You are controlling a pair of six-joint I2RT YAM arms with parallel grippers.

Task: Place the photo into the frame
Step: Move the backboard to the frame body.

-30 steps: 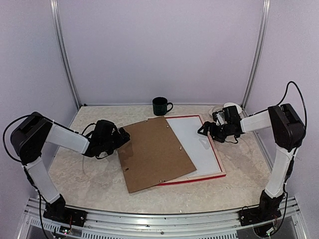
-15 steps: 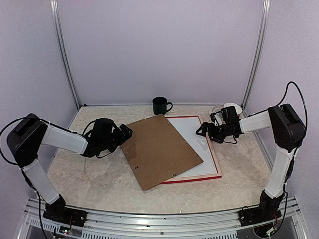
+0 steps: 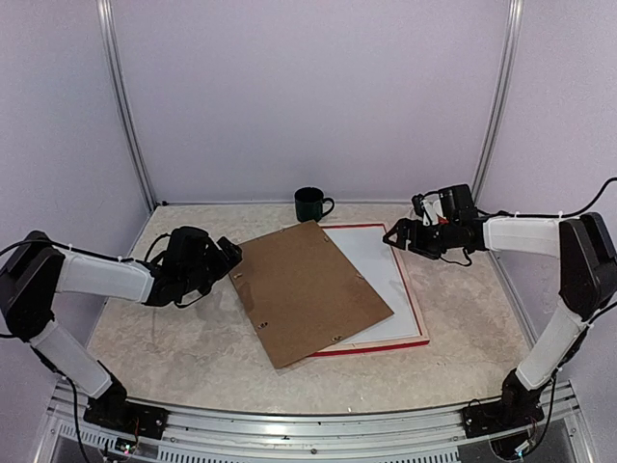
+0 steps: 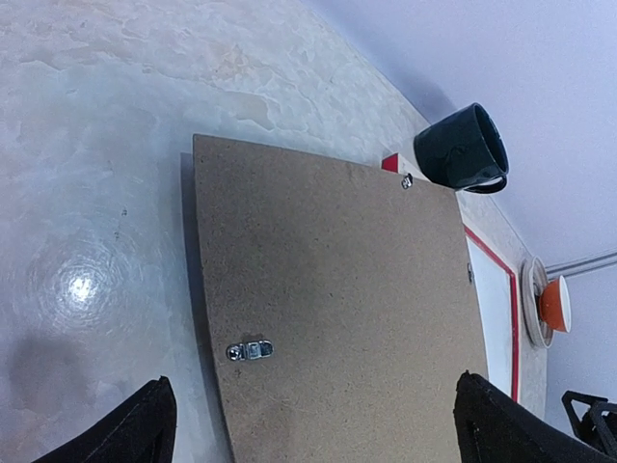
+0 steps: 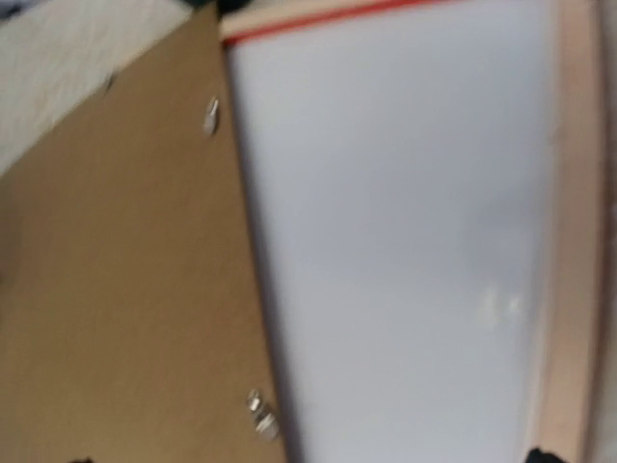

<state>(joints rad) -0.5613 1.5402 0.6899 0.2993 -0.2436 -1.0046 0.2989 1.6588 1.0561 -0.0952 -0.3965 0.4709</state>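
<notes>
The frame [image 3: 378, 345] lies face down, with its red edge and pale wood back showing. A plain white sheet [image 3: 371, 265] fills it, seemingly the photo's back; no cat print shows. The brown backing board [image 3: 308, 289] lies askew over the frame's left part. My left gripper [image 3: 231, 256] is open and empty, just left of the board's left corner. In the left wrist view its fingers [image 4: 145, 424] straddle the board [image 4: 337, 289]. My right gripper [image 3: 393, 236] is open and empty above the frame's far right corner. The blurred right wrist view shows the white sheet [image 5: 395, 241] and board [image 5: 125, 270].
A dark green mug [image 3: 310, 204] stands behind the frame and also shows in the left wrist view [image 4: 463, 149]. A white and orange round object [image 4: 548, 304] sits at the far right, behind my right gripper. Enclosure walls and metal posts ring the table.
The board slid right and turned further over the frame, then stopped. My left gripper has risen beside it. My right gripper has lifted off the white sheet toward the far right corner.
</notes>
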